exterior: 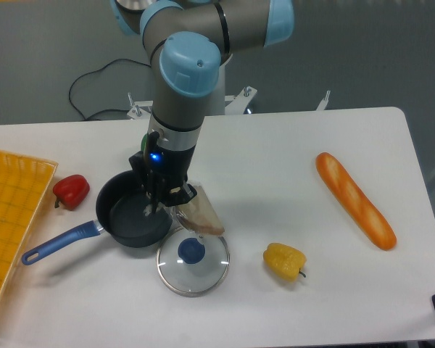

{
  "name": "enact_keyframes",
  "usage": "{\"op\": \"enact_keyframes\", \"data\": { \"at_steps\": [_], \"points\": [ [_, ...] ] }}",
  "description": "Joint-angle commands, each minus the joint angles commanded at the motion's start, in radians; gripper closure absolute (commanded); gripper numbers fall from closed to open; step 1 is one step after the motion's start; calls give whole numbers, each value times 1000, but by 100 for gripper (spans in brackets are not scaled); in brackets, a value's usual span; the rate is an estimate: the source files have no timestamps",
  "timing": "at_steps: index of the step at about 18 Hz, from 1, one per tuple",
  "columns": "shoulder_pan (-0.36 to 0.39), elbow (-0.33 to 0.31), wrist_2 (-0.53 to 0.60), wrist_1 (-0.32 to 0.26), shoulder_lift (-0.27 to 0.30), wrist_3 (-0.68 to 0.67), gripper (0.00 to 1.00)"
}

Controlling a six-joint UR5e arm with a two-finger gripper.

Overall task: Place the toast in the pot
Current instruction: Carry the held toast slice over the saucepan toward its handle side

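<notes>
The toast [201, 215] is seen tilted just right of the pot [134, 217], over the glass lid [193, 259], apparently gripped at its upper-left edge by the fingers [175, 197], so leftward carriage is needed.

Evenly and brightly lit from overhead; soft, short shadows under the pot [134, 215] and glass lid [193, 262]; faint glare on the white desk [290, 159]; slightly soft throughout; no noticeable edge distortion.
</notes>
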Motion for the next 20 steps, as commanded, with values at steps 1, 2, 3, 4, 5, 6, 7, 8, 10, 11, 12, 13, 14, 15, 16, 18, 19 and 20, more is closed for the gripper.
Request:
{"op": "enact_keyframes", "data": {
  "at_steps": [1, 2, 3, 4, 5, 6, 7, 8, 10, 11, 12, 13, 14, 15, 16, 18, 19, 20],
  "points": [
    [-2, -2, 2, 2, 0, -2, 87],
    [-3, -3, 0, 0, 2, -2, 87],
    [-3, -3, -5, 0, 2, -2, 87],
    [-3, -2, -17, 0, 2, -8, 87],
    [-5, -3, -32, 0, 2, -12, 87],
    [-5, -3, -41, 0, 0, -18, 87],
    [-5, -3, -43, 0, 0, -24, 87],
    [-5, -3, -44, 0, 2, -28, 87],
    [-14, -3, -60, 0, 2, -28, 87],
    [-15, -3, -69, 0, 2, -29, 87],
    [-15, -3, -71, 0, 2, -29, 87],
    [-18, -3, -71, 0, 2, -29, 87],
    [-20, -3, -71, 0, 2, -29, 87],
    [-29, -3, -75, 2, 3, -29, 87],
    [-34, -2, -87, 3, 3, -31, 87],
    [-38, -3, -120, 8, 3, -32, 87],
    [-44, -2, -133, 8, 3, -35, 87],
    [-49, -2, -137, 11, 3, -43, 87]
  ]
}}
